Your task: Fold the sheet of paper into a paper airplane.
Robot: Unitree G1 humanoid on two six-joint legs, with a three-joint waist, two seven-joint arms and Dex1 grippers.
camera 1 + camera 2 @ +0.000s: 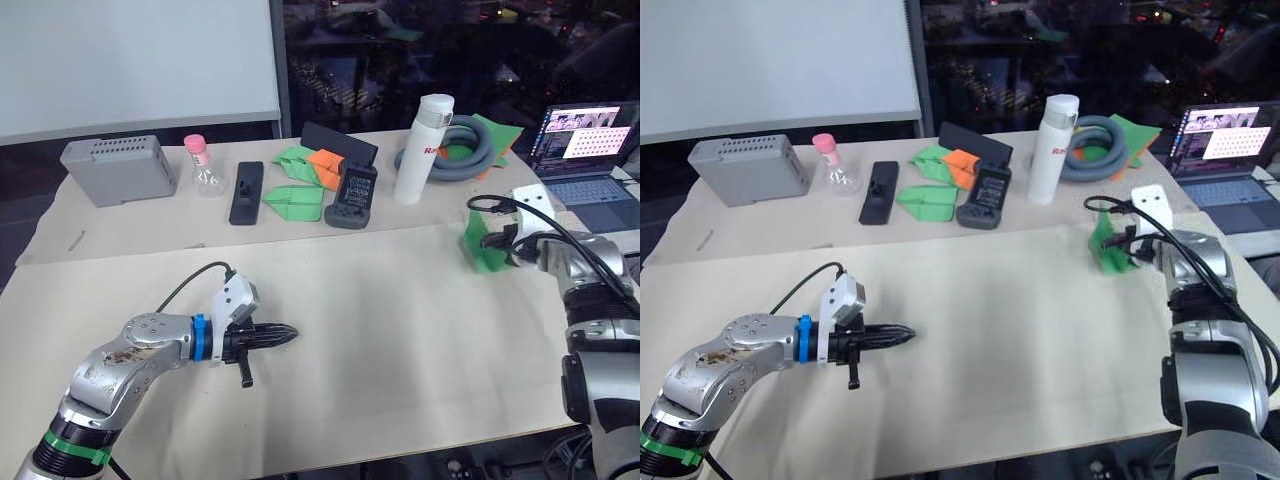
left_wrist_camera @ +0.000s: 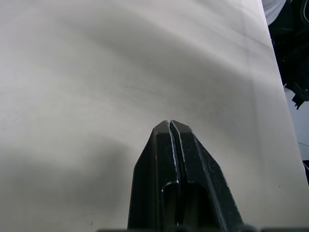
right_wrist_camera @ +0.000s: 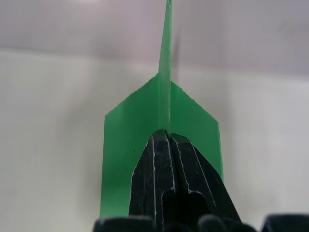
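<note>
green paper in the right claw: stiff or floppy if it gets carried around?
Probably fairly stiff: the green paper is folded, with a raised centre fold standing straight up between flat wings. Likely very light; the shut right claw pinches only that fold. It may slip or crumple under a hard squeeze.

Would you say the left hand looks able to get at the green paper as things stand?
Probably not without help: the left hand sits shut and low at the robot's left, while the green paper is pinched upright in the right hand, far across bare table.

A lab or office at night. A whiteboard (image 1: 135,60) fills the upper left, dark windows (image 1: 450,50) the upper right. A paper-covered desk (image 1: 400,330) carries a laptop (image 1: 585,150), right edge, and a grey box (image 1: 118,170).
</note>
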